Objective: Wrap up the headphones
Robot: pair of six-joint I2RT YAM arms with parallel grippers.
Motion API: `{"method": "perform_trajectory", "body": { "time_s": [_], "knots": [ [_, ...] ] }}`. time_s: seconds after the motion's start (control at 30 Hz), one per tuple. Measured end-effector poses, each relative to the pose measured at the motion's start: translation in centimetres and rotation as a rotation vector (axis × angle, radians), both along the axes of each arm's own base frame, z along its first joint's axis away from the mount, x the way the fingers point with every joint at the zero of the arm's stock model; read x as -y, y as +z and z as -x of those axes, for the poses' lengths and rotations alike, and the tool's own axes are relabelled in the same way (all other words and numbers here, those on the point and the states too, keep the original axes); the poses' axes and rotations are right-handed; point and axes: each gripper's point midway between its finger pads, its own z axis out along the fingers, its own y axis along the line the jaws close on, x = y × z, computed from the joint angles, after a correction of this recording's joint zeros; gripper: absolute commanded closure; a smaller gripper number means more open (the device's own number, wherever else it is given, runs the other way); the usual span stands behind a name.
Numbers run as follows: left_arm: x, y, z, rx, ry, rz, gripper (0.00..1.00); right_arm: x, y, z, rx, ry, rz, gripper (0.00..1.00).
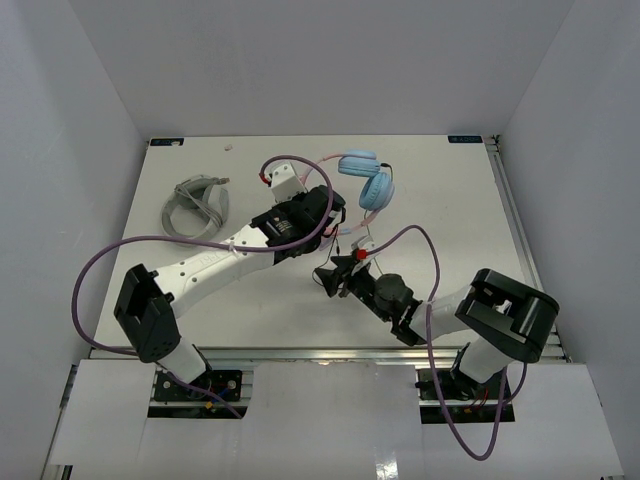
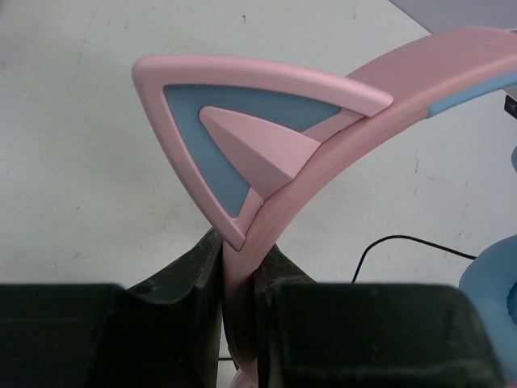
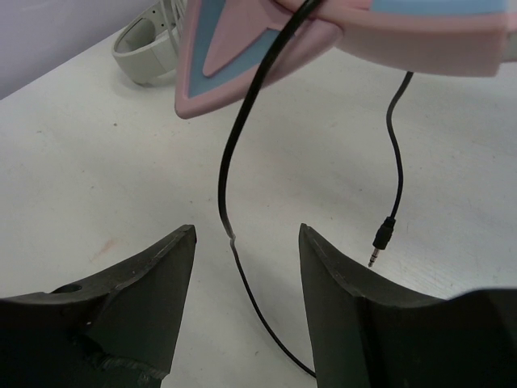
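The bench (image 1: pixel 450 200) has the headphones (image 1: pixel 368 180) at upper centre of the top view. The left tool (image 2: pixel 238 267) is closed tight on their pink headband (image 2: pixel 420 73), just below a cat ear (image 2: pixel 242 137). The right tool (image 3: pixel 246 234) stands partly open and grips nothing. The black cable (image 3: pixel 230 153) hangs between its jaws, with the plug (image 3: pixel 380 242) at right.

The blue headphones (image 1: pixel 372 182) sit near the middle of the white table (image 1: pixel 450 200). The left gripper (image 1: pixel 330 212) is right beside them and seems to hold them. The right gripper (image 1: pixel 332 278) is close below. A grey loop (image 1: pixel 195 205) lies at the left.
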Motion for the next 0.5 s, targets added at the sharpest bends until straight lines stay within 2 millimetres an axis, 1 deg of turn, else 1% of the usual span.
{"method": "perform_trajectory", "body": {
  "time_s": [0.07,0.13,0.2,0.27,0.3,0.33,0.37,0.4,0.43,0.5],
  "knots": [
    [-0.1,0.1,0.1,0.002,0.003,0.008,1.0,-0.4,-0.3,-0.3,0.005,0.001,0.014,0.4],
    [-0.3,0.3,0.3,0.003,0.002,0.014,1.0,-0.7,-0.9,-0.4,0.009,0.005,0.04,0.44],
    [-0.5,0.6,0.5,0.007,0.001,0.022,1.0,-0.9,-1.2,-0.6,0.015,0.01,0.055,0.57],
    [-0.6,1.0,0.6,0.014,0.0,0.033,1.0,-1.2,-1.0,-0.8,0.026,0.012,0.06,0.72],
    [-0.7,1.2,0.7,0.017,0.0,0.039,1.0,-1.3,-0.8,-0.9,0.032,0.012,0.058,0.73],
    [-0.8,1.3,0.8,0.02,0.001,0.043,1.0,-1.4,-0.6,-1.0,0.037,0.009,0.056,0.82],
    [-1.0,1.4,0.9,0.021,0.0,0.046,1.0,-1.4,-0.5,-1.0,0.04,0.008,0.055,0.88],
    [-1.1,1.5,1.1,0.022,0.0,0.048,1.0,-1.4,-0.5,-1.1,0.044,0.006,0.056,0.91],
    [-1.3,1.5,1.2,0.023,0.0,0.05,1.0,-1.4,-0.5,-1.1,0.047,0.005,0.06,0.92],
    [-1.6,1.5,1.4,0.023,0.0,0.05,1.0,-1.4,-0.4,-1.1,0.054,0.006,0.064,0.92]
  ]
}}
